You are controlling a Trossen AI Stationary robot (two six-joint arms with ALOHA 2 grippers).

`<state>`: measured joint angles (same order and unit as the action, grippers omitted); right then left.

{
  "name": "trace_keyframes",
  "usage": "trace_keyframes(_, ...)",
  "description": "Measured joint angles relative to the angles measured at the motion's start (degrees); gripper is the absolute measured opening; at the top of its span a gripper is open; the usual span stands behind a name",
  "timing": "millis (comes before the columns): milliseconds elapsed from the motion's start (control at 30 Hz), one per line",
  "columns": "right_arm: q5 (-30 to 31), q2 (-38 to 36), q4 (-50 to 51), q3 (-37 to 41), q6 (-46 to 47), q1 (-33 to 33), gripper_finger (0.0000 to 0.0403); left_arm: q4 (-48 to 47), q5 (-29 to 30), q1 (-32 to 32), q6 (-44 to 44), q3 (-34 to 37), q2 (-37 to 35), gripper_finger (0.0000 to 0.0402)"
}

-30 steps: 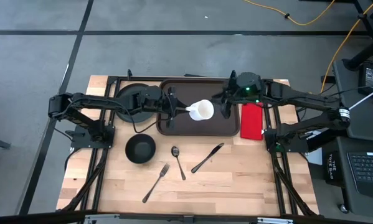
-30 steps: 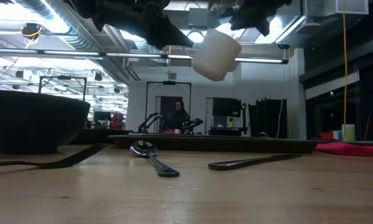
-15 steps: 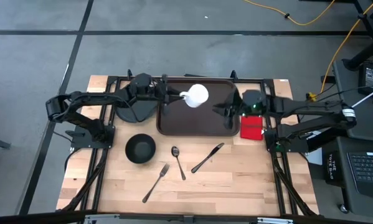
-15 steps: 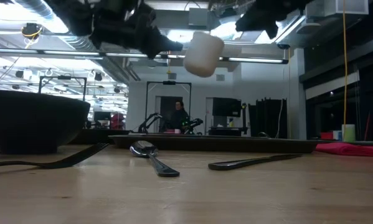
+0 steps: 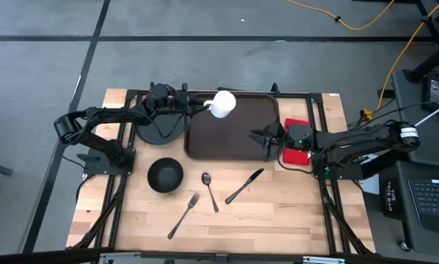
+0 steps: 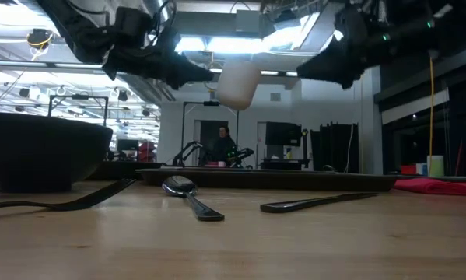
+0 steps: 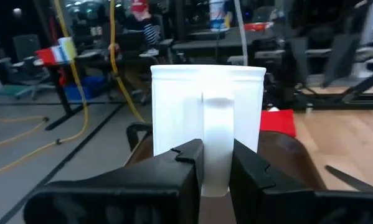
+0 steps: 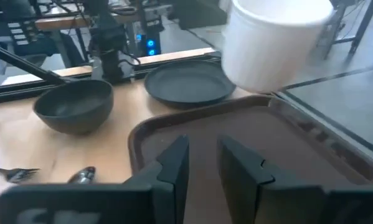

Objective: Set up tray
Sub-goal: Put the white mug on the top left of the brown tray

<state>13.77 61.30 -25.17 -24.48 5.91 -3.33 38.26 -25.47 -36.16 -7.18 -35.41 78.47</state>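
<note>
A white mug [image 5: 223,104] hangs over the far left corner of the dark brown tray [image 5: 234,143], with my left gripper [image 5: 207,105] shut on it. It also shows in the low view as the mug [image 6: 236,82] and in the right wrist view as the mug [image 8: 273,43]. My right gripper [image 5: 259,136] hovers over the tray's right part, its fingers [image 8: 174,165] a little apart with nothing between them. The tray [image 8: 236,143] lies flat on the table. My left gripper pinches the mug's handle [image 7: 216,140] between its two fingers [image 7: 186,165]. The fingers come in level from the table's left side. The mug is lifted clear of the tray and stands close to upright, its rim on top.
A round black plate [image 5: 157,123] lies left of the tray under my left arm. A black bowl [image 5: 165,176], a spoon [image 5: 209,189], a fork [image 5: 182,215] and a knife [image 5: 244,185] lie on the near half. A red napkin [image 5: 298,150] lies right of the tray.
My left gripper has carried the mug from over the tray's middle toward its far left corner and a little down; the mug has come more upright. My right gripper has sunk and drawn back toward the table's near right, away from the mug.
</note>
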Motion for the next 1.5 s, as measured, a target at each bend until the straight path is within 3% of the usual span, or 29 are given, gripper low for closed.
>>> trace_keyframes(333, 0.2, 0.0, -5.8, 6.0, -0.3, 0.0, 0.0087, 9.1, -3.2, -3.6, 1.9, 1.5, 7.1, 0.0041)
trace_keyframes(667, 0.2, 0.0, -5.9, 6.1, -0.3, 0.0, 0.0087, 22.3, -3.4, -8.3, 7.1, 1.5, 20.4, 0.004)
trace_keyframes(800, 0.2, 0.0, -5.9, 6.1, -0.3, 0.0, 0.0087, 23.1, -4.7, -9.6, 7.5, 1.5, 23.1, 0.0038)
trace_keyframes(1033, 0.2, 0.0, -5.6, 6.1, -0.8, 0.0, 0.0087, 23.2, -6.8, -11.8, 6.6, 1.8, 23.8, 0.0038)
trace_keyframes(1200, 0.2, 0.1, -5.4, 6.1, -0.9, 0.0, 0.0087, 24.2, -6.7, -13.9, 6.0, 5.9, 23.8, 0.0038)
trace_keyframes(1367, 0.2, 0.1, -5.4, 6.1, -1.8, 0.0, 0.0087, 34.1, -6.3, -15.4, 6.1, 11.6, 23.8, 0.0038)
trace_keyframes(1500, 0.3, 0.1, -5.4, 6.1, -1.7, 0.0, 0.0087, 35.2, -5.6, -16.6, 6.3, 13.6, 23.8, 0.0038)
